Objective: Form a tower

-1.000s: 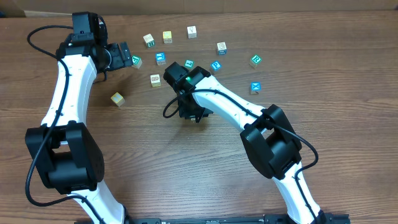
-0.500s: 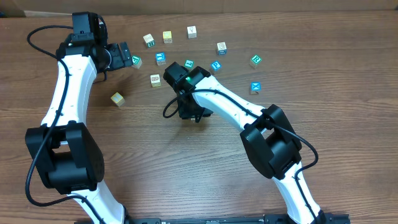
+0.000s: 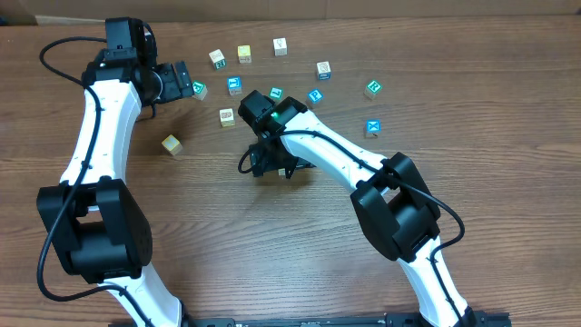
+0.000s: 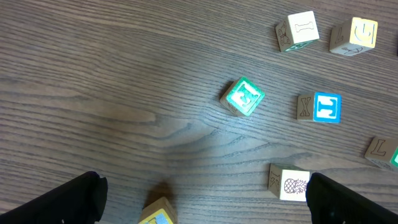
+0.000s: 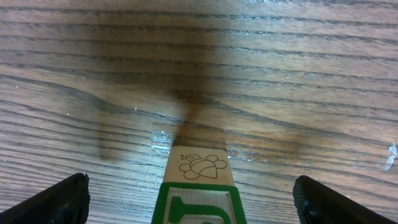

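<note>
Tower point(image 5: 199, 200), cream cubes; green-marked face, bee drawing on the cube below

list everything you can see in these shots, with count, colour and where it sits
table: one, brown wood grain, under everything
tower: one; the two stacked cubes that show are cream, the lower with a bee drawing and the upper with a green-framed face; mid-table, under the right gripper; number of cubes hidden
blue-faced cubes: three, blue, loose from centre to right
teal-faced cubes: three, teal-green, one near the left gripper, one centre, one right
pale cubes: six, cream or yellowish, four along the far side, two left of centre
left arm: one, white and black, left side
right arm: one, white and black, right side
left gripper: one, black, open
right gripper: one, black, open, fingers clear of the tower
</note>
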{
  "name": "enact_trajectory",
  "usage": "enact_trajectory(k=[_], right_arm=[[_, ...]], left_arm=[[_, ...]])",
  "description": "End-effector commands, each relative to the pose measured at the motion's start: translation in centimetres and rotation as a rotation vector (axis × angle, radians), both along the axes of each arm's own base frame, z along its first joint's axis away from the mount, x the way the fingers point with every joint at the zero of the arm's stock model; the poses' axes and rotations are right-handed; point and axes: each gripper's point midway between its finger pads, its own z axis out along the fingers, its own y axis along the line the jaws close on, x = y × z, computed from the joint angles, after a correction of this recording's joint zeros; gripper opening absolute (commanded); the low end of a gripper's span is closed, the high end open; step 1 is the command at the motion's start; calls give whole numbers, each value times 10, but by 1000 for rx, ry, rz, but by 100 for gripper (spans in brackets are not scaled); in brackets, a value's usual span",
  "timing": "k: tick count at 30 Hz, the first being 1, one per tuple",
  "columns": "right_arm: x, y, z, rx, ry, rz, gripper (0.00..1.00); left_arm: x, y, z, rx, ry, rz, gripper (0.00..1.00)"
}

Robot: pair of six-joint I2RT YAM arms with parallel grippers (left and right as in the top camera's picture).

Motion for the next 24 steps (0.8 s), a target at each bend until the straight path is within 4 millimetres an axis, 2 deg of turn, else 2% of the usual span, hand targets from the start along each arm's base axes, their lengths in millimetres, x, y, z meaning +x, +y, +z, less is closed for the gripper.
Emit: enact_trajectory(k=[1, 13, 17, 24], right_arm=[[0, -3, -4, -10, 6, 7, 100], [13, 8, 14, 26, -39, 7, 100], [18, 5, 21, 7, -63, 4, 100], [23, 5, 50, -2, -84, 1, 100]], left_arm=[[0, -3, 13, -2, -31, 2, 100], [0, -3, 13, -2, -31, 2, 99], [0, -3, 13, -2, -31, 2, 99], [0, -3, 13, -2, -31, 2, 100]])
